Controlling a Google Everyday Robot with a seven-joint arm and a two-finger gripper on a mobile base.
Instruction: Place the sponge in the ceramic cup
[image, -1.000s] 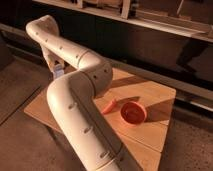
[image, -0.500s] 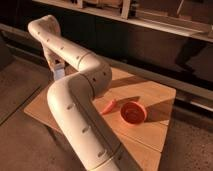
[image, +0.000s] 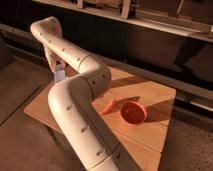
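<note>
My gripper (image: 58, 69) hangs at the end of the cream arm, over the left end of the wooden table (image: 150, 95). It is shut, and the small light-blue sponge (image: 59, 76) shows at its tip, well above the table top. The big elbow of the arm fills the middle of the camera view and covers much of the table behind it. The ceramic cup is hidden from view.
A red-orange shallow bowl (image: 133, 112) stands right of centre on the table. An orange-red carrot-like object (image: 109, 106) lies just left of it. Dark shelving (image: 150, 20) runs along the back; bare floor surrounds the table.
</note>
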